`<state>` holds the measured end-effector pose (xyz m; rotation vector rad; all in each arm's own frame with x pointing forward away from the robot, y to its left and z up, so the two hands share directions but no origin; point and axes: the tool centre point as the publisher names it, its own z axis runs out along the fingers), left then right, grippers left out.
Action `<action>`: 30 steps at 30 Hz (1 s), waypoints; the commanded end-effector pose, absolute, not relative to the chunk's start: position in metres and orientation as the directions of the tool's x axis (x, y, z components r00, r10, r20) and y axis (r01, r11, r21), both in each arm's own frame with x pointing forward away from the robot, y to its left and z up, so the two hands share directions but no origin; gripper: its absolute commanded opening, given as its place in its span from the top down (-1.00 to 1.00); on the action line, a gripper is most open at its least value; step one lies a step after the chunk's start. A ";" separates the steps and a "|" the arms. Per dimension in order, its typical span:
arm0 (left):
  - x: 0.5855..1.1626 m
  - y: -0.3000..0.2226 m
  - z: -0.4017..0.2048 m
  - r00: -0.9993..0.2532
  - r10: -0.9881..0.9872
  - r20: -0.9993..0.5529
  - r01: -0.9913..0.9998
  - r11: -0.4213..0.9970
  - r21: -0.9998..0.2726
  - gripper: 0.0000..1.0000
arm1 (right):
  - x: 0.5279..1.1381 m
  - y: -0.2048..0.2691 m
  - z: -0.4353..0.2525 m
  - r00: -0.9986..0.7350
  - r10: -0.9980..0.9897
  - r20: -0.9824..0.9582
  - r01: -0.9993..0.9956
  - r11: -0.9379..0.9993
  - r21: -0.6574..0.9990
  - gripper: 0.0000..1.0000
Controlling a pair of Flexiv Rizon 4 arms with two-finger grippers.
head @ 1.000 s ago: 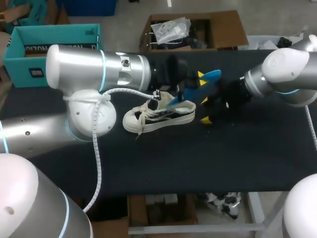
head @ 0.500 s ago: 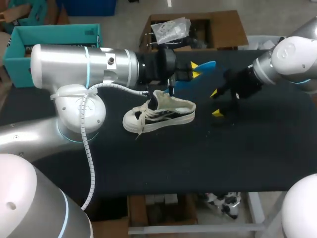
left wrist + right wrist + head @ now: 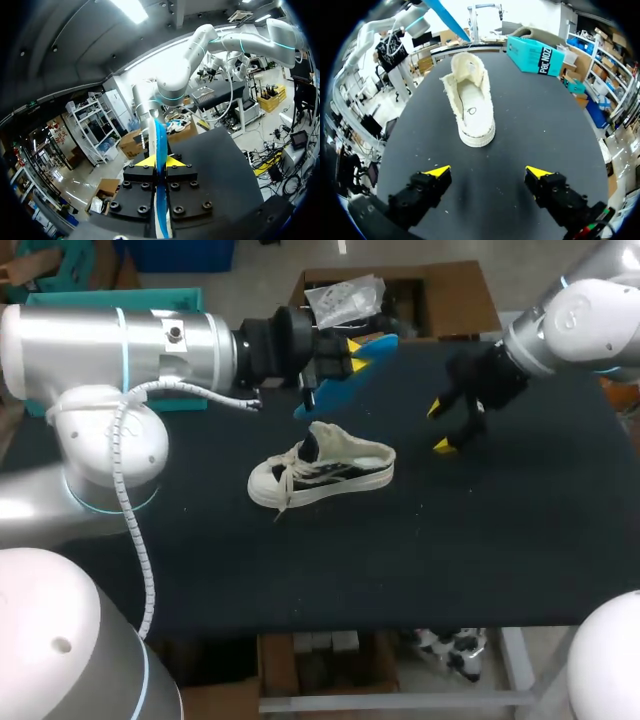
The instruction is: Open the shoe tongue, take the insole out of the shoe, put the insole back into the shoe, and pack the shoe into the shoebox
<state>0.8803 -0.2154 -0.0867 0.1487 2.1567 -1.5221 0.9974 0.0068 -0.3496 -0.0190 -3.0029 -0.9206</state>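
A cream low-top shoe (image 3: pixel 322 468) with black side marks lies on its sole mid-table, toe toward my left arm; in the right wrist view the shoe (image 3: pixel 470 100) shows its open mouth ahead of the gripper. My left gripper (image 3: pixel 356 353) is shut on a blue insole (image 3: pixel 335 390), held in the air behind the shoe. In the left wrist view the insole (image 3: pixel 160 145) stands on edge between the left gripper's (image 3: pixel 160 161) yellow tips. My right gripper (image 3: pixel 441 426) hangs open to the shoe's right, holding nothing; in its own view the right gripper (image 3: pixel 487 172) sits short of the heel. A teal shoebox (image 3: pixel 536 55) stands at the far left.
The black table (image 3: pixel 420 560) stretches in front of and to the right of the shoe. My left arm (image 3: pixel 130 345) spans the table's back left and hides most of the teal shoebox (image 3: pixel 100 298) in the head view.
My left gripper has carried the blue insole up and back to the left, away from the shoe. My right gripper has drawn off to the right, still open. The shoe has not moved.
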 end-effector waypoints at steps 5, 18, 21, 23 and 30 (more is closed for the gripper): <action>0.878 -0.171 -0.063 -0.902 -0.176 -0.395 0.329 0.313 -0.891 1.00 | 1.002 0.003 -0.337 -1.000 -0.003 0.015 0.006 0.850 0.526 -1.00; 0.873 -0.118 -0.055 -0.912 -0.230 -0.340 0.280 0.260 -0.924 1.00 | 1.014 0.002 -0.329 -0.999 -0.029 0.034 -0.010 0.881 0.473 -1.00; 0.874 -0.110 -0.053 -0.936 -0.204 -0.288 0.242 0.224 -0.944 1.00 | 1.015 0.003 -0.328 -0.999 -0.034 0.035 -0.014 0.883 0.468 -1.00; 0.878 -0.105 -0.053 -0.945 -0.200 -0.260 0.218 0.212 -0.953 1.00 | 1.016 0.003 -0.329 -0.999 -0.037 0.036 -0.016 0.884 0.467 -1.00; 0.888 -0.095 -0.056 -0.952 -0.218 -0.216 0.154 0.271 -0.950 1.00 | 1.015 0.005 -0.329 -0.998 -0.040 0.049 -0.013 0.889 0.457 -1.00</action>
